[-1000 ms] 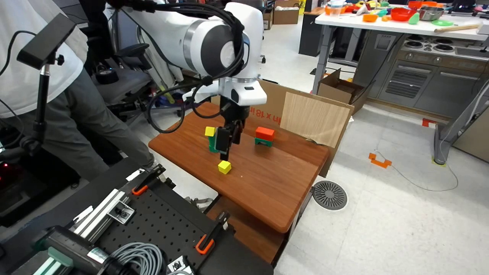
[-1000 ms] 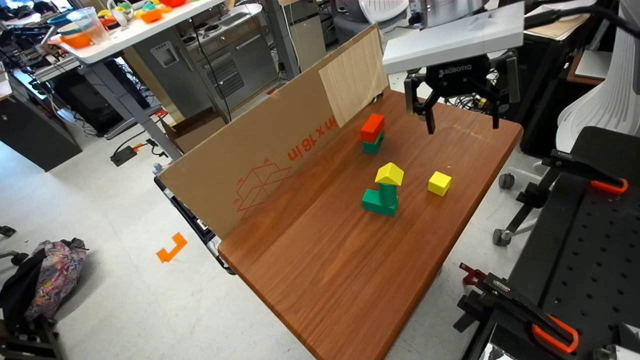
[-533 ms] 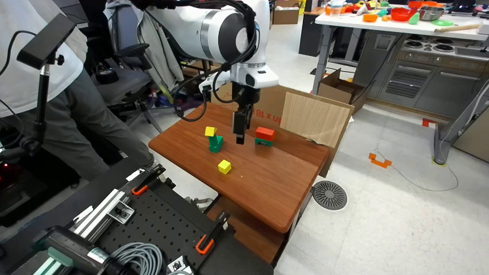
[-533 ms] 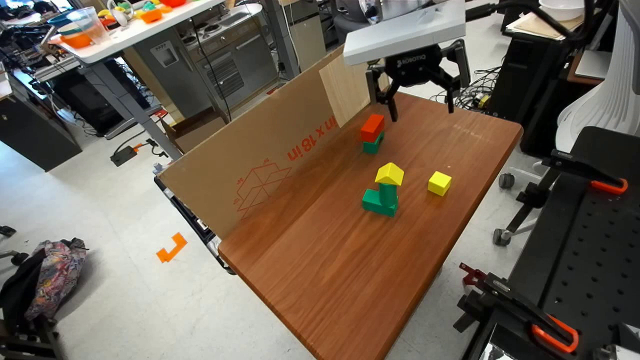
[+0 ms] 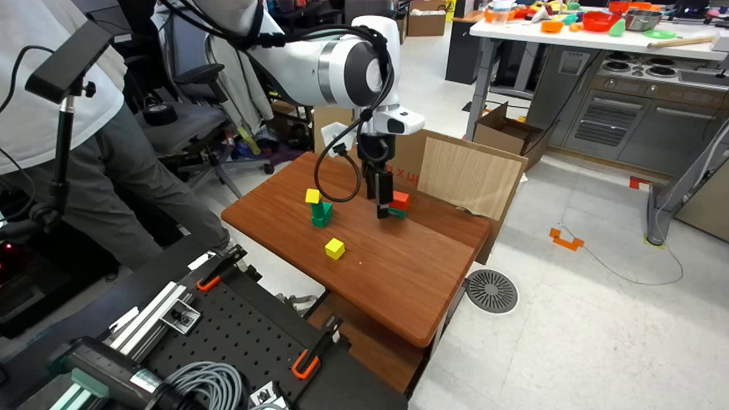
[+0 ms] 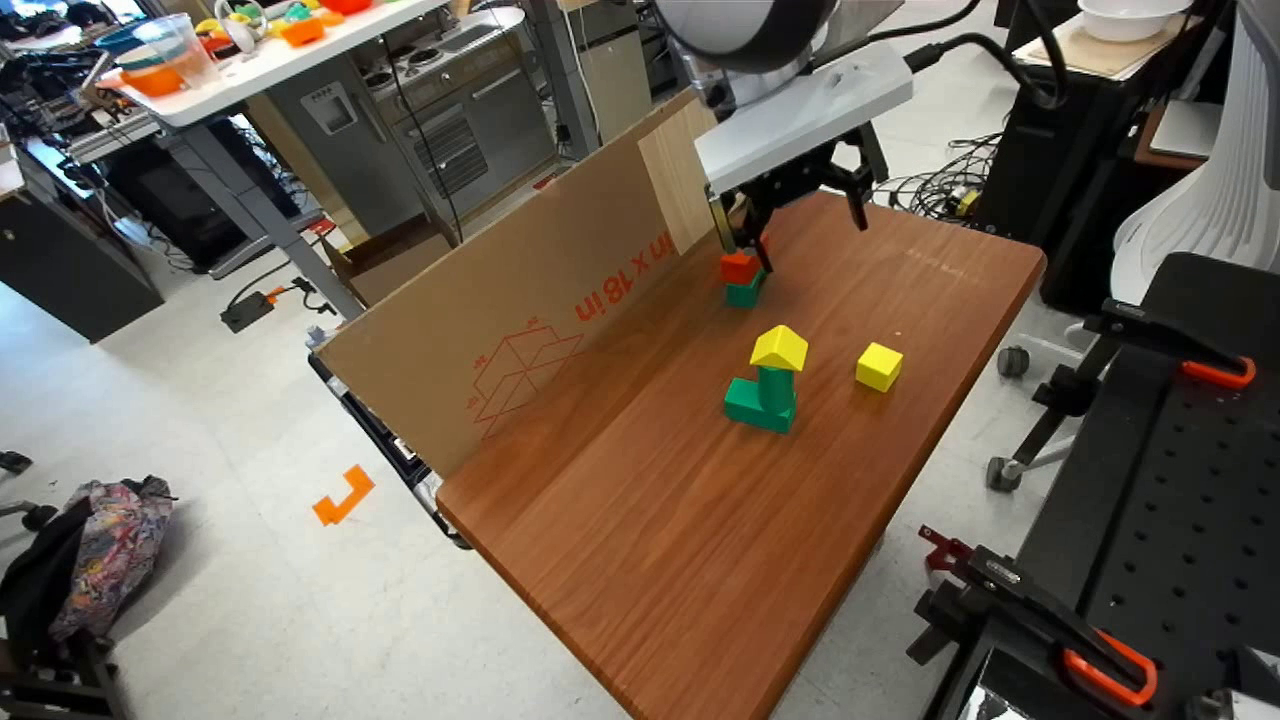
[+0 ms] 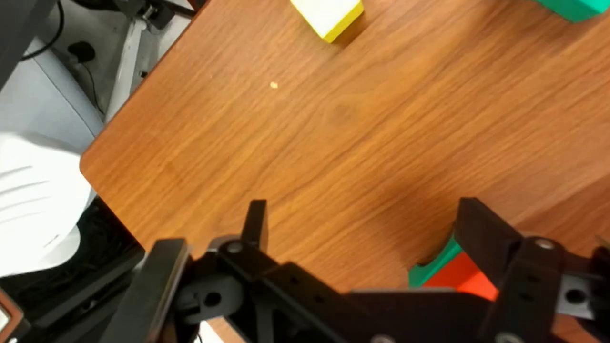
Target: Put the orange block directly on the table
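The orange block (image 5: 400, 200) lies on a green arched block (image 5: 397, 213) at the back part of the reddish-brown table (image 5: 410, 273). In an exterior view the orange block (image 6: 739, 268) is partly hidden behind a finger. My gripper (image 6: 815, 249) is open and empty, above the table beside this stack. In the wrist view the fingers (image 7: 363, 202) are wide apart with bare wood between their tips. The orange block (image 7: 464, 276) shows low by the right finger, partly covered by the gripper, with the green block's edge (image 7: 429, 270) beside it.
A yellow cube (image 6: 879, 367) stands alone near the table's edge. A green stack (image 6: 758, 405) with a yellow triangular block (image 6: 779, 348) on top stands close by. A cardboard panel (image 6: 520, 300) rises along the table's back edge, behind the orange block.
My gripper has moved across the table to the orange block's stack, and has turned and tilted. It stays open. The blocks have not moved.
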Motion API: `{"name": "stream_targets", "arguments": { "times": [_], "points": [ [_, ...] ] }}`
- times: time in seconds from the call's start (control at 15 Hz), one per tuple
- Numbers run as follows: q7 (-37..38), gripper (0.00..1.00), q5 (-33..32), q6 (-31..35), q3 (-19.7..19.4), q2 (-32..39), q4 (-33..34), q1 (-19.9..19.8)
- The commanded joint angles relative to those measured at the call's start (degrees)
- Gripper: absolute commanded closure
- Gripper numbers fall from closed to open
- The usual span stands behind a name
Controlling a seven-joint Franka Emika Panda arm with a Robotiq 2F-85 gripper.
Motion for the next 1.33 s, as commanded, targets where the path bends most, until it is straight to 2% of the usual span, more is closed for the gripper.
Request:
{"name": "stream_targets", "arguments": {
  "times": [0.0,0.33,0.67,1.27],
  "points": [
    [-8.05,0.0,-3.02,-0.55,-1.95,4.9,6.6,2.5],
    [-20.25,0.0,-5.13,1.4,-2.25,3.57,7.73,3.79],
    [-34.4,0.0,-3.79,4.99,-0.73,5.16,10.14,1.62],
    [-46.19,0.0,-2.99,4.39,0.37,7.53,12.16,0.07]
  ]
}}
